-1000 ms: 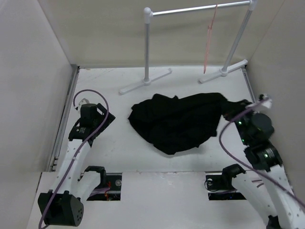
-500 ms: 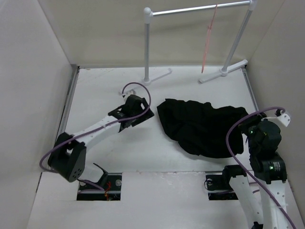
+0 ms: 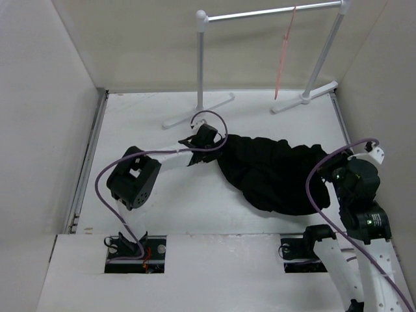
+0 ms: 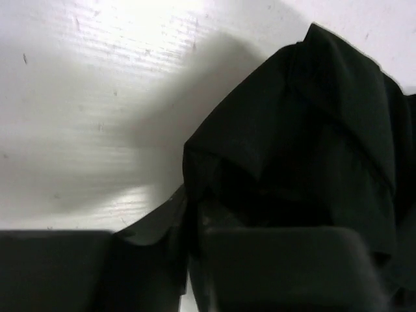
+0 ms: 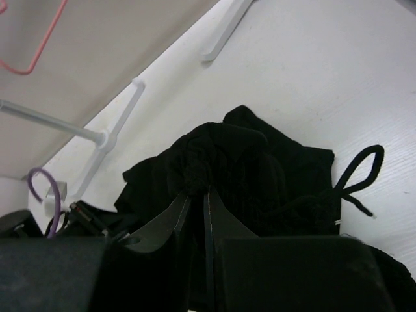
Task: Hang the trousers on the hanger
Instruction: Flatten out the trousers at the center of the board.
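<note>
- On the table point(image 3: 143, 195), right of centre, the trousers point(image 3: 273, 175) are lying in a crumpled black heap, drawn out a little between the two arms.
- At the heap's left edge, the left fingers point(image 4: 273, 260) are pressing together on a fold of the cloth. Their wrist view shows only a thin slit between them, with dark fabric running into it.
- At the right end, the right fingers point(image 5: 260, 266) are clamping a bunched ridge of the same fabric. A drawstring loop point(image 5: 361, 172) is trailing on the table just beside them, which suggests the waist is on that side.
- At the far side of the table, the hanger point(image 3: 284, 52) is hanging by its hook from the garment rail point(image 3: 260, 13), toward the rail's right end. It is well apart from the trousers and is carrying nothing.
- Judging by this, the robot is working on the early step of taking hold of the garment and spreading it; the hanging itself is not yet begun.
- The next move is probably calling for both arms to lift together and pull apart, so that the heap opens into a long band that can be carried far and right toward the hanger.
- Both grips are sitting on loose folds, so a slip is the likely risk, and the thin wire hanger may swing when touched.
</note>
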